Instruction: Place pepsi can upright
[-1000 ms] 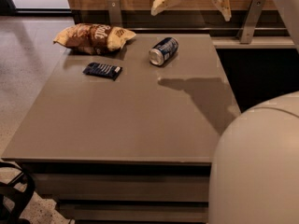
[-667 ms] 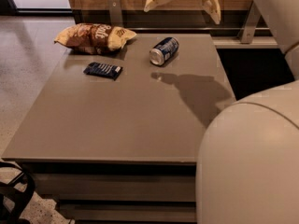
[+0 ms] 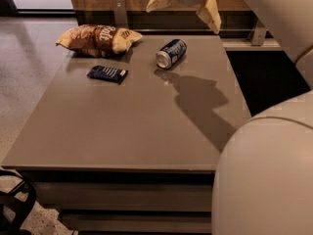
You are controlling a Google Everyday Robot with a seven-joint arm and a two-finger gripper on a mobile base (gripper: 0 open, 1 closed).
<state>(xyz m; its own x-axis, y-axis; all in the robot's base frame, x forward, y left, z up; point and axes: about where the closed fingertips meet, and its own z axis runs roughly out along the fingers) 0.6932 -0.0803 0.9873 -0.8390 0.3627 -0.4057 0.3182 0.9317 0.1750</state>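
The pepsi can (image 3: 171, 53), dark blue with a silver end facing me, lies on its side near the far middle of the grey table (image 3: 122, 126). My gripper (image 3: 185, 8) hangs at the top of the view, above and a little behind the can, not touching it. Its two pale fingers (image 3: 211, 13) are spread wide apart and hold nothing. Its shadow falls on the table to the right of the can.
A crumpled brown chip bag (image 3: 98, 39) lies at the far left of the table. A flat dark blue snack packet (image 3: 107, 73) lies in front of it. My pale arm (image 3: 266, 170) fills the right side. A wooden wall with metal brackets (image 3: 119, 11) runs behind the table.
My gripper has moved left, toward a spot above the can, and its shadow has shifted left with it. My arm covers more of the right side. The can has not moved.
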